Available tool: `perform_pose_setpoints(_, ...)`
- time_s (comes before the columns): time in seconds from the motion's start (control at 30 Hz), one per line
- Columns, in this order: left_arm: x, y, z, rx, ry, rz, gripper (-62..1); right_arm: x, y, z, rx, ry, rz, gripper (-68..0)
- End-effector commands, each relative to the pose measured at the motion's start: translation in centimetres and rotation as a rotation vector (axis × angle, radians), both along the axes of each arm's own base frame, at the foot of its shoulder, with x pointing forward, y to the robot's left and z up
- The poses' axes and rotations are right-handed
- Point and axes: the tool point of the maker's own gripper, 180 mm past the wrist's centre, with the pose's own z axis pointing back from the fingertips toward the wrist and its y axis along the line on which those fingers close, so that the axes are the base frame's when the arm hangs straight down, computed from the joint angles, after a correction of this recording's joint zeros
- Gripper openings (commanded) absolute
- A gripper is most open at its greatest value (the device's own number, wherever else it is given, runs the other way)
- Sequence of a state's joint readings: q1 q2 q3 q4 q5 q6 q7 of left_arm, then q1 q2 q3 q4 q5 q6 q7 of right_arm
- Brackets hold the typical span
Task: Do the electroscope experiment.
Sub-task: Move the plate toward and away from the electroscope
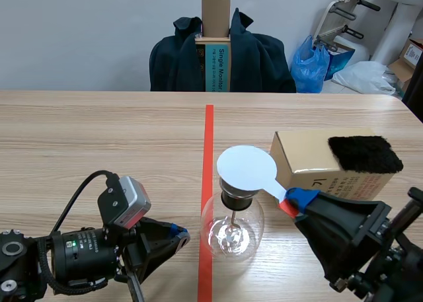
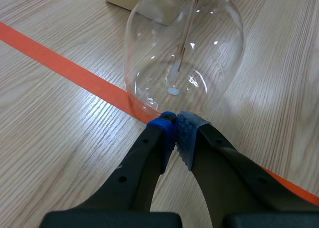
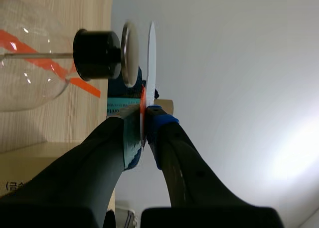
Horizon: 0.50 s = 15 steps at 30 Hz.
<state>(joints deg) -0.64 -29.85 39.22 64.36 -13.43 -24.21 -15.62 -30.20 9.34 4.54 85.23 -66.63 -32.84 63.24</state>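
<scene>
The electroscope [image 1: 232, 226] is a clear glass flask with a black stopper and a metal top plate, standing just right of the orange tape line. A white round paddle [image 1: 246, 170] hovers flat just over that plate, with my right gripper [image 1: 292, 201] shut on its handle. In the right wrist view the paddle [image 3: 151, 53] is edge-on, a thin gap from the metal plate [image 3: 129, 53] on the stopper [image 3: 97, 54], pinched in my right gripper [image 3: 143, 122]. My left gripper [image 1: 180, 236] is shut on nothing, low beside the flask's left base. Its tips [image 2: 174, 127] sit just short of the flask [image 2: 184, 48].
A cardboard box [image 1: 310, 166] stands behind the right arm, with a black fur pad [image 1: 365, 153] on top. Orange tape [image 1: 209, 143] runs down the table's middle. A chair draped with a dark jacket [image 1: 221, 57] stands beyond the far edge.
</scene>
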Motion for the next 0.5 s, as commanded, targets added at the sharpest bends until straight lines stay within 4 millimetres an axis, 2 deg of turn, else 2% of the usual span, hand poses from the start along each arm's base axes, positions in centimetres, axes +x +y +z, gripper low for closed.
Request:
perform_pose_setpoints(0.0,0.39,-0.41,0.97,-0.034,-0.018,0.004,-59.0,0.44,-0.28,0.92,-0.005,-0.043,0.007,-66.9)
perform_pose_setpoints(0.47,0.39,-0.41,0.97,-0.034,-0.018,0.004,-59.0,-0.11,0.16,0.89,-0.006,-0.042,0.047,-66.9)
